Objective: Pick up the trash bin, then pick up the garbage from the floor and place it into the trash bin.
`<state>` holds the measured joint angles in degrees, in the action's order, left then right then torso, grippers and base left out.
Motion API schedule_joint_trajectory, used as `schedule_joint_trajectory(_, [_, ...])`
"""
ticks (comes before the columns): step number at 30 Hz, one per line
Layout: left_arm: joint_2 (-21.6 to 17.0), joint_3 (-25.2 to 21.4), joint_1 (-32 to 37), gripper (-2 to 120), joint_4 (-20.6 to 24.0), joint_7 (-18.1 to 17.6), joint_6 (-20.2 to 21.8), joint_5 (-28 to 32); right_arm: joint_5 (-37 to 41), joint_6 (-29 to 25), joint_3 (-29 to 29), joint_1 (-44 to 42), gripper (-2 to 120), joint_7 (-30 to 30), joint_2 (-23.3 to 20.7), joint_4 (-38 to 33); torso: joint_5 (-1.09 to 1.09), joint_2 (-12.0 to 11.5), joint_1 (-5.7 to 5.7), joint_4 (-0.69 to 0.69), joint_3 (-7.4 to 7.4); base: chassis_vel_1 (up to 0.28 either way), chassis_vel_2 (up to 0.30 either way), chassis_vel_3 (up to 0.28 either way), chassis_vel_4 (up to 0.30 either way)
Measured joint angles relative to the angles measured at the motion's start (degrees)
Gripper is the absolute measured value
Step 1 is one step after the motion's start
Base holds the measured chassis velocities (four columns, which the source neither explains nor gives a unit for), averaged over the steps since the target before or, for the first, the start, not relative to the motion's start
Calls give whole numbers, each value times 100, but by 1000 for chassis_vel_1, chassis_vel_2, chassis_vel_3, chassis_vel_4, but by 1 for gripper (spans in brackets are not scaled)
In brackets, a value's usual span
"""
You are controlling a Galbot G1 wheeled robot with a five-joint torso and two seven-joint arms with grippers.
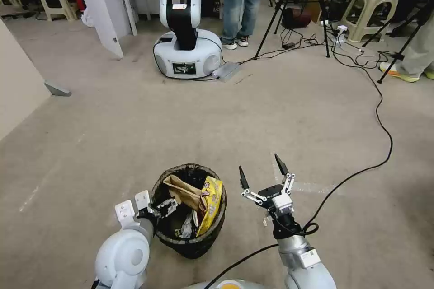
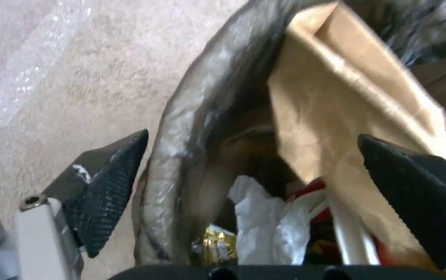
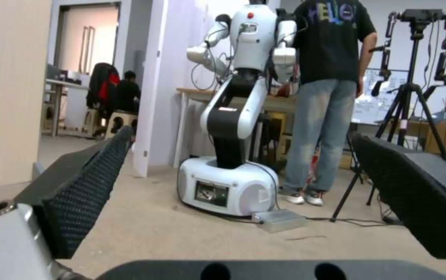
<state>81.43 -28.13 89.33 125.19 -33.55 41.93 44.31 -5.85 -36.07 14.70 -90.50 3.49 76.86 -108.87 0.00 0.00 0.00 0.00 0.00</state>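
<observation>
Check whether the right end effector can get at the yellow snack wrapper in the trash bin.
Probably yes. The right end effector is open beside the trash bin, and the yellow snack wrapper leans against the near rim with nothing over it.

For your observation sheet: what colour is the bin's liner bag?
Dark brown-black liner bag, clearest in the head view.

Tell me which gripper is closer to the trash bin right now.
Left. The left gripper is at the trash bin rim, fingers straddling it, open. The right gripper hovers open beside the bin, apart from it.
</observation>
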Motion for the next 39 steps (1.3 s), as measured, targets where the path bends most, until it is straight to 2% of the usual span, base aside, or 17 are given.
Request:
schedule_joint_trajectory(12, [-13, -16, 96, 100, 333, 107, -152, -432, -18, -13, 4, -16, 100, -13, 6, -6, 0, 0, 0, 0, 0, 0, 0, 0, 0])
schedule_joint_trajectory(15, [-15, 16, 234, 100, 541, 301, -407, -1072, -29, -16, 6, -20, 100, -6, 15, -20, -1, 0, 0, 0, 0, 0, 0, 0, 0])
schedule_joint_trajectory(20, [-27, 58, 358, 100, 675, 530, -689, -1576, -39, 6, 10, -16, 100, 137, 41, -42, 0, 0, 0, 0, 0, 0, 0, 0, 0])
schedule_joint_trajectory(23, [-15, 147, 617, 100, 765, 990, -1885, -2636, -83, 164, 96, -21, 100, 467, 119, -139, 0, 0, 0, 1, 0, 0, 0, 0, 0])
schedule_joint_trajectory(24, [-15, 147, 617, 100, 765, 990, -1885, -2636, -83, 164, 96, -21, 100, 467, 119, -139, 0, 0, 0, 1, 0, 0, 0, 0, 0])
schedule_joint_trajectory(25, [17, 163, 743, 100, 732, 1230, -2526, -3294, -126, 240, 171, -51, 100, 577, 167, -205, 1, 0, 0, 1, 0, 0, 0, 0, 0])
schedule_joint_trajectory(26, [45, 175, 839, 100, 656, 1401, -2954, -3777, -169, 304, 229, -91, 100, 653, 203, -267, 1, 0, 0, 1, 0, 0, 0, 0, 0])
schedule_joint_trajectory(27, [45, 175, 839, 100, 656, 1401, -2954, -3777, -169, 304, 229, -91, 100, 653, 203, -267, 1, 0, 0, 1, 0, 0, 0, 0, 0])
schedule_joint_trajectory(30, [131, 226, 1032, 100, 229, 1682, -4375, -4899, -401, 520, 407, -269, 100, 921, 336, -489, -1, 0, 0, 0, 0, 0, 0, 0, 0])
schedule_joint_trajectory(31, [131, 226, 1032, 100, 229, 1682, -4375, -4899, -401, 520, 407, -269, 100, 921, 336, -489, -1, 0, 0, 0, 0, 0, 0, 0, 0])
schedule_joint_trajectory(34, [189, 297, 1129, 100, -113, 1772, -5153, -5243, -582, 670, 450, -457, 100, 1089, 481, -634, -1, 0, 0, 0, 0, 0, 0, 0, 0])
schedule_joint_trajectory(35, [189, 297, 1129, 100, -113, 1772, -5153, -5243, -582, 670, 450, -457, 100, 1089, 481, -634, -1, 0, 0, 0, 0, 0, 0, 0, 0])
schedule_joint_trajectory(38, [243, 358, 1185, 100, -371, 1789, -5689, -5443, -722, 666, 449, -569, 100, 1121, 615, -614, -1, 0, 0, 0, 0, 0, 0, 0, 0])
schedule_joint_trajectory(39, [243, 358, 1185, 100, -371, 1789, -5689, -5443, -722, 666, 449, -569, 100, 1121, 615, -614, -1, 0, 0, 0, 0, 0, 0, 0, 0])
